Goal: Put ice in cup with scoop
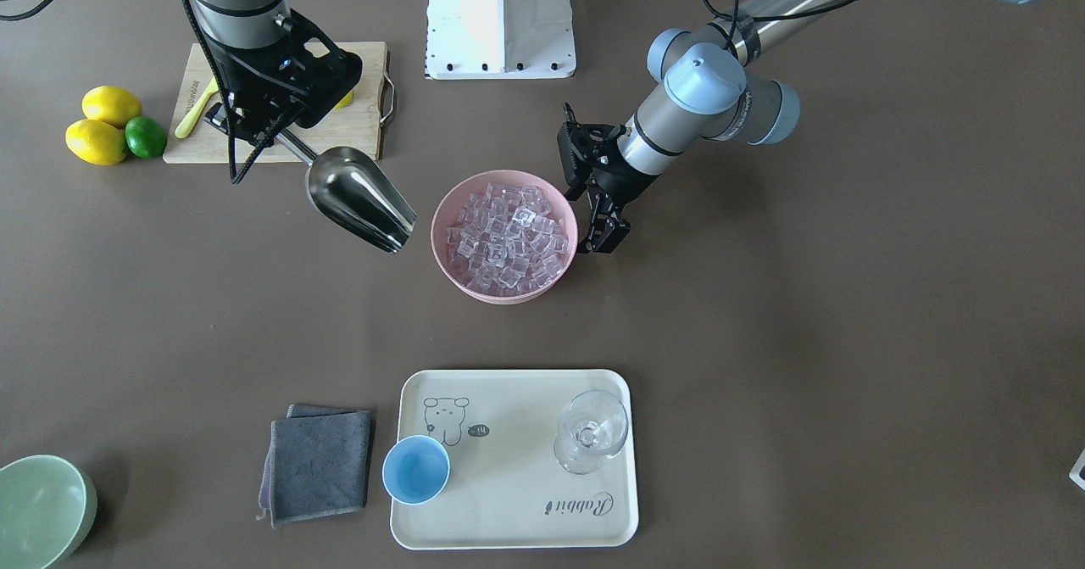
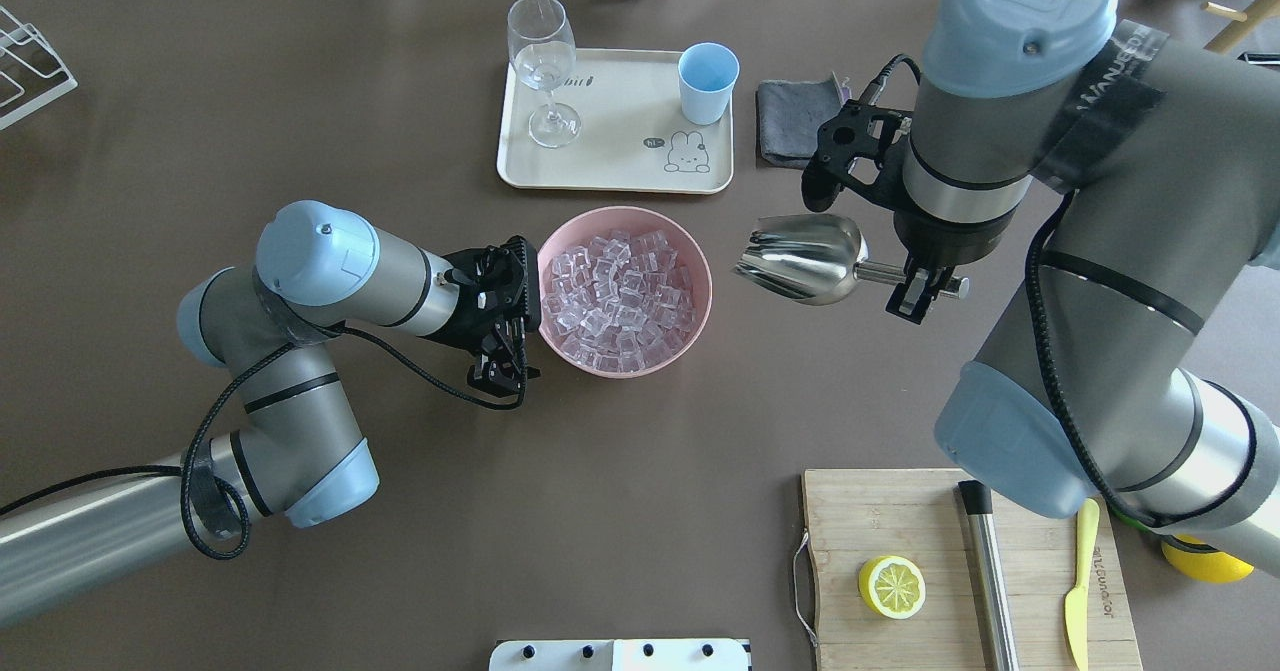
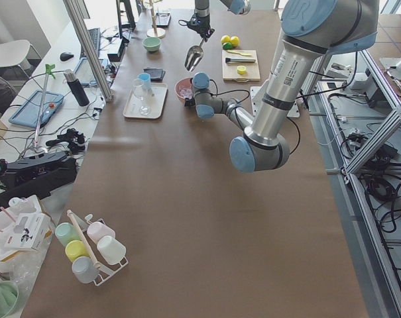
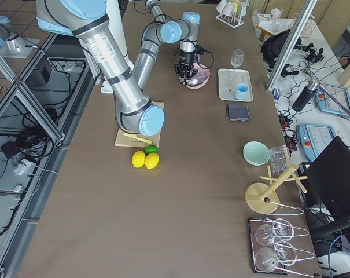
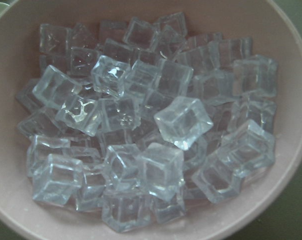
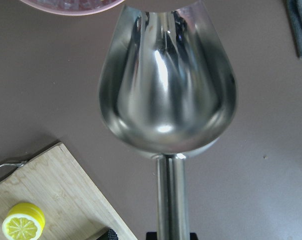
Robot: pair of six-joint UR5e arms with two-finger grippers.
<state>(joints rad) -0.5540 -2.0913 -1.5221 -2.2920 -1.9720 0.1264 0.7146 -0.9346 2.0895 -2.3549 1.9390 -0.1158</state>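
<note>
The ice (image 1: 509, 234) fills a pink bowl (image 1: 438, 213) at mid-table, and also shows in the overhead view (image 2: 620, 286) and close up in the left wrist view (image 5: 151, 130). My right gripper (image 2: 925, 286) is shut on the handle of the steel scoop (image 2: 800, 256). It holds the scoop above the table beside the bowl, mouth toward it. The scoop (image 6: 165, 85) is empty. My left gripper (image 2: 500, 321) sits against the bowl's opposite rim; it is open. The light-blue cup (image 1: 415, 469) stands empty on a cream tray (image 1: 509, 510).
A clear stemmed glass (image 1: 591, 429) stands on the tray, and a grey cloth (image 1: 320, 463) lies beside it. A cutting board (image 2: 900, 511) holds a lemon half (image 2: 891, 586), a steel cylinder (image 2: 990, 571) and a yellow knife (image 2: 1078, 591). A pale green bowl (image 1: 38, 510) sits at a corner.
</note>
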